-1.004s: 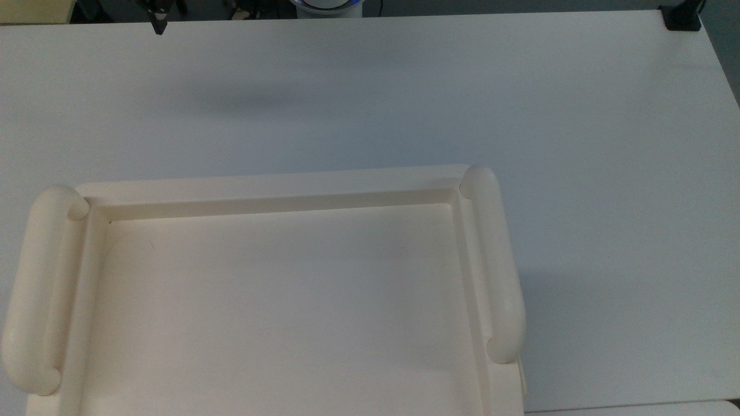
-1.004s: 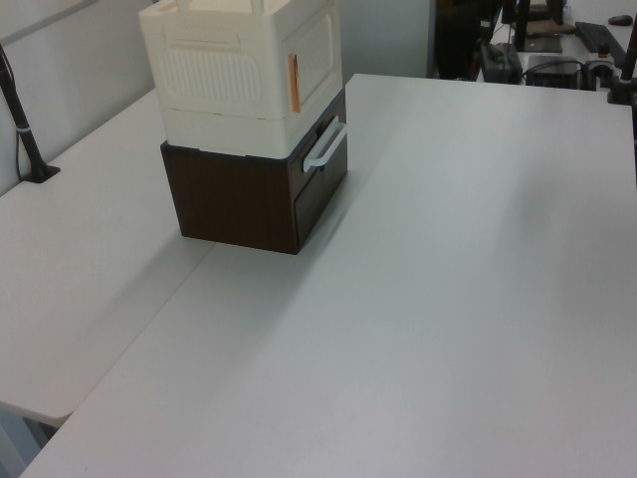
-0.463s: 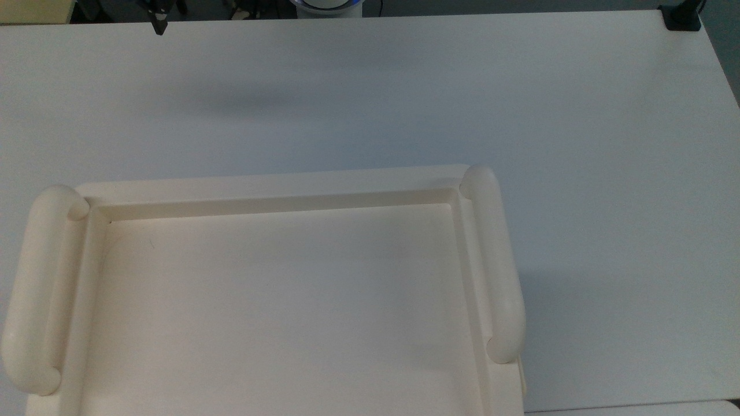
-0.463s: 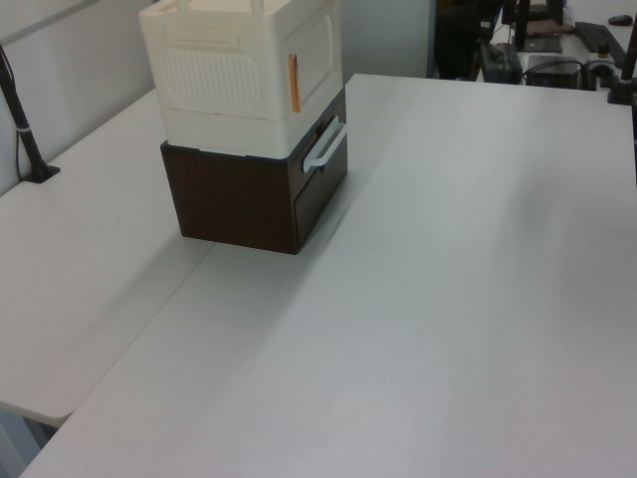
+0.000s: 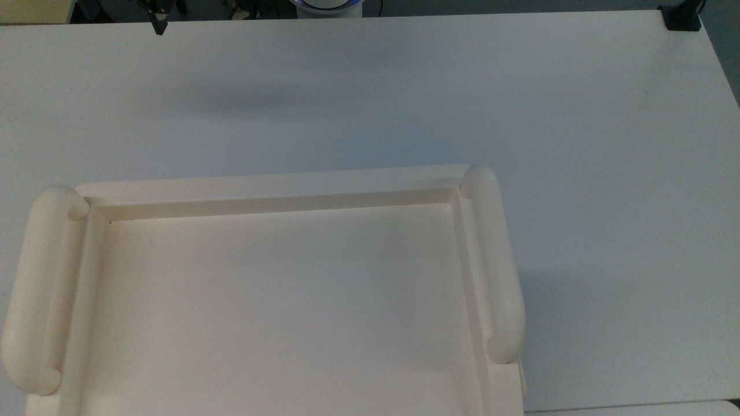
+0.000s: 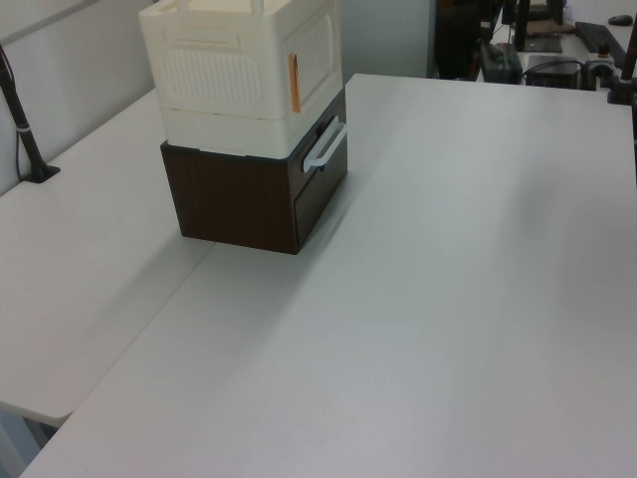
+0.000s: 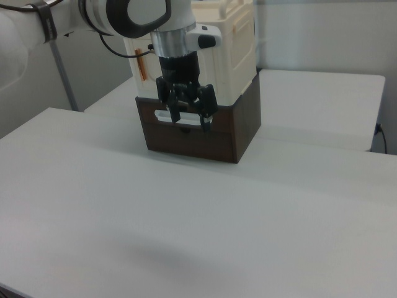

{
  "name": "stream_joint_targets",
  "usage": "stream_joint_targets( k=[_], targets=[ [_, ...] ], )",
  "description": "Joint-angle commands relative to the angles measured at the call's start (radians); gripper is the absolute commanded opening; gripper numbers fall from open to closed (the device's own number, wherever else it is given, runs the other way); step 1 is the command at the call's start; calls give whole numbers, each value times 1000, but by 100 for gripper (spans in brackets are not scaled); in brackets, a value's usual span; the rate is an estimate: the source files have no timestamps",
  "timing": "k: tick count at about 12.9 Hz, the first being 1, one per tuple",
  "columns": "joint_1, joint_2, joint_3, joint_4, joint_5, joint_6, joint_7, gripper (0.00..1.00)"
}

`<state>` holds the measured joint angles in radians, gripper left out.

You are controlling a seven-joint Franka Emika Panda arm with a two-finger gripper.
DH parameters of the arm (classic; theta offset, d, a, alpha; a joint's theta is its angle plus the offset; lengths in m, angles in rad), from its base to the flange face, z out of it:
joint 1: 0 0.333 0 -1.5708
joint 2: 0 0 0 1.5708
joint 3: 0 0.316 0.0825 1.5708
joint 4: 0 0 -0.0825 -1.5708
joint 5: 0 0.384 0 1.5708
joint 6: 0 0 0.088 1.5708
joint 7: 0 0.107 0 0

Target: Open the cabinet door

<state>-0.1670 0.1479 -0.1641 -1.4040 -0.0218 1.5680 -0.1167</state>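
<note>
The cream cabinet [image 6: 244, 75] stands on a dark brown drawer unit. Its cabinet door [image 6: 317, 55] is the ribbed cream panel on the left view's right-facing side, lying flush and shut, with a slim orange strip handle [image 6: 295, 83] along its near edge. From above I see the cabinet's recessed top [image 5: 277, 300] between two fat rounded rails. My gripper [image 7: 191, 119] hangs open above the white table, empty, in front of the drawer unit in the right view and well short of it. One dark fingertip [image 5: 158, 26] pokes in at the top view's upper left.
The brown drawer unit [image 6: 239, 194] carries a white bar handle [image 6: 325, 146]. The white table [image 6: 448, 299] stretches wide toward the left view's right. A black clamp post [image 6: 25, 139] stands at the left view's left, another clamp [image 5: 682, 17] at the top view's upper right.
</note>
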Motion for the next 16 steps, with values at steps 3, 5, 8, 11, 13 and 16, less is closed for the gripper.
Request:
stream_joint_targets(
  k=[3,5,8,11,13,16],
  targets=[
    [23,-21,-2,-24,6,-57,-24,100],
    [20,-19,-5,-23,6,-56,-26,100],
    [17,-17,-6,-23,5,-54,-27,100],
    [20,-17,-6,-23,5,-57,-26,100],
    [20,-16,-6,-23,5,-56,-26,100],
    [23,-16,-6,-24,5,-59,-23,100]
  ],
)
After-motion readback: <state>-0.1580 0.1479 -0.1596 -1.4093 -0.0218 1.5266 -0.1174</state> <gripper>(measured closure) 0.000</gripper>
